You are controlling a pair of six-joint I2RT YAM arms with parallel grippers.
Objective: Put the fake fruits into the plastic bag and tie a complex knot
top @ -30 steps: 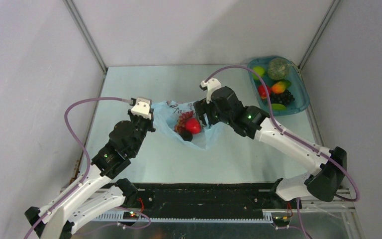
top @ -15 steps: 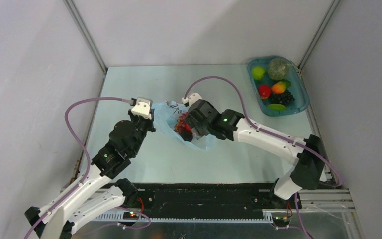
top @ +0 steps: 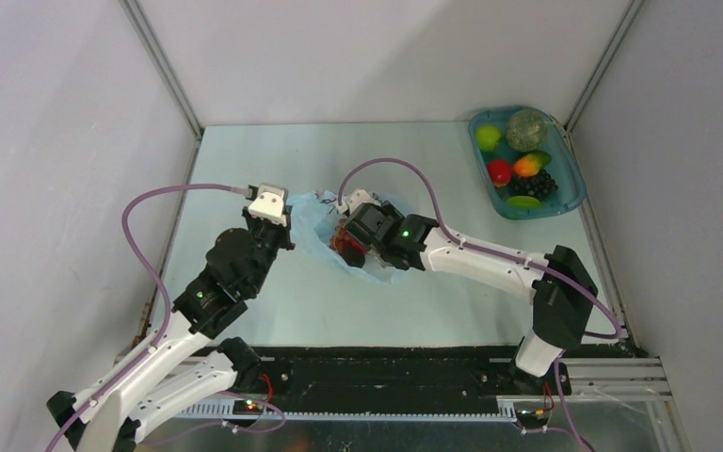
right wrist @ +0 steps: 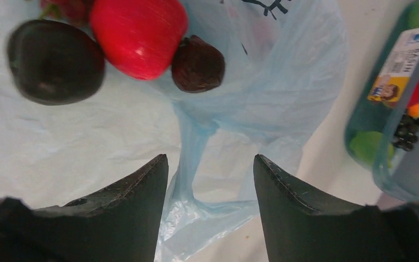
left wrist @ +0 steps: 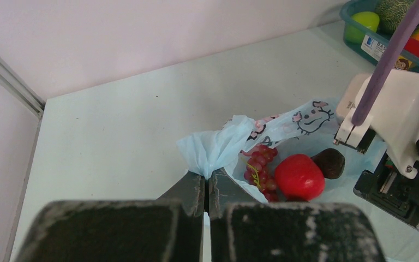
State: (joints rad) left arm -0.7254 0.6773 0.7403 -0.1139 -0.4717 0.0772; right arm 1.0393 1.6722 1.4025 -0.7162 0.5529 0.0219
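Left hand (left wrist: 207,184) clamped tight on rim of thin crinkly light-blue plastic bag (left wrist: 213,148), mid-frame on pale table (top: 273,160). Right hand (right wrist: 210,165) spread wide, empty, over bag. Risk: snagging film, tipping bag, spilling glossy red plastic fruit (right wrist: 137,33).

Red fruit (left wrist: 300,176), grape bunch (left wrist: 257,164), dark fruit (left wrist: 330,162) inside open plastic bag (left wrist: 218,147)

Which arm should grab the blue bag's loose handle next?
Probably right. The right gripper is open, and the loose handle of the plastic bag shows between its fingers. The left gripper is shut on the bag's other edge.
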